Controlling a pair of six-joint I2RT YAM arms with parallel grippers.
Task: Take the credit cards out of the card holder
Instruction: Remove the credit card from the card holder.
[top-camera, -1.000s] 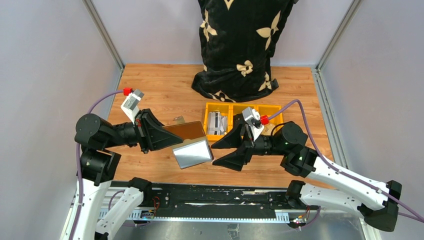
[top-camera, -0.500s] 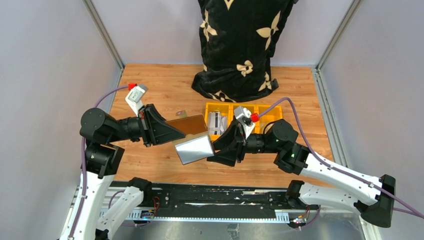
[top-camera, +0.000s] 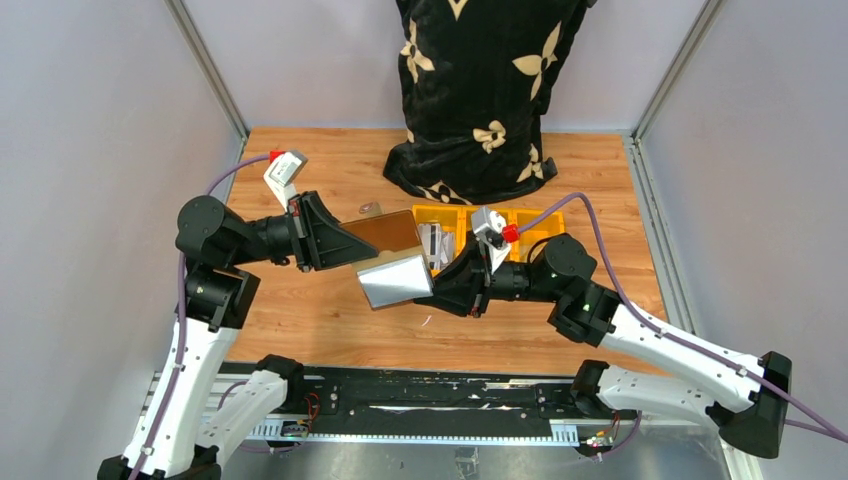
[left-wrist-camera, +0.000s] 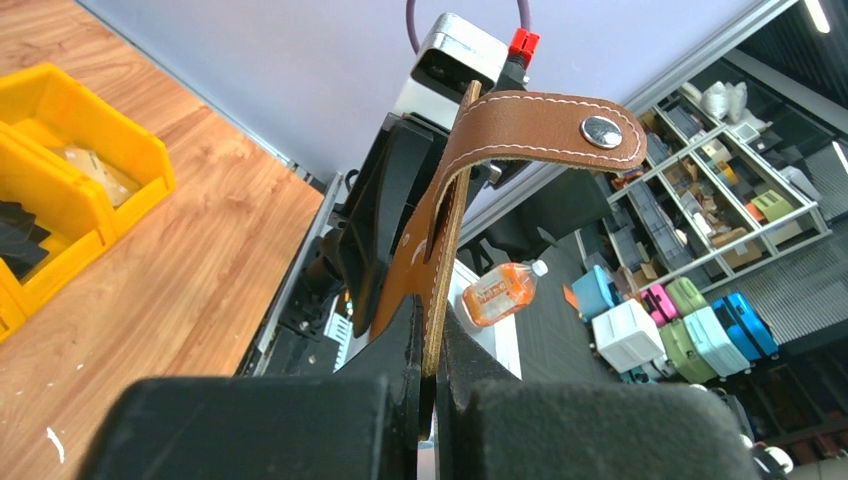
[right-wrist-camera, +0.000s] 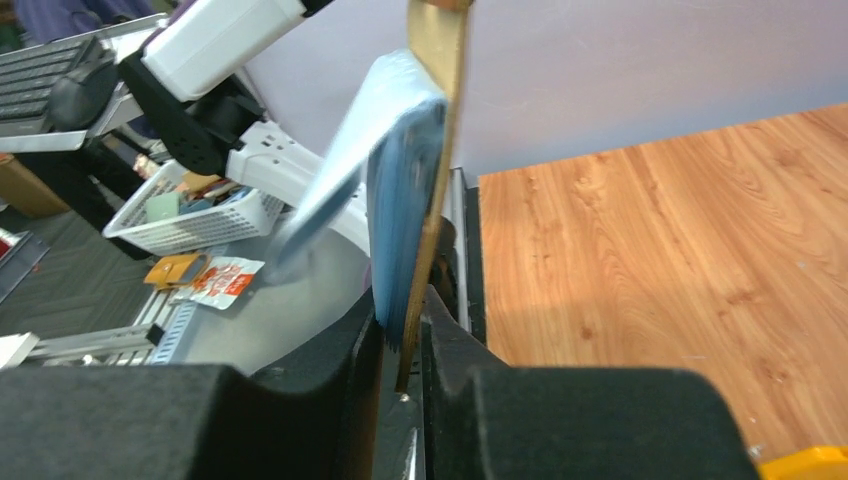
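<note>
Wooden table (top-camera: 300, 320) underneath | card holder (top-camera: 385, 232) held open by the left gripper | left gripper (top-camera: 347, 243) clamped on its brown flap | right gripper (top-camera: 437, 288) closing on its silver side

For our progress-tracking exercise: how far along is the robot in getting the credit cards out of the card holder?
Done: the card holder is off the table and spread open. In hand: the left gripper pinches its brown flap, the right gripper is closing on its silver-grey half. Left: no credit cards show free of it, so pulling them out is yet to do.
</note>
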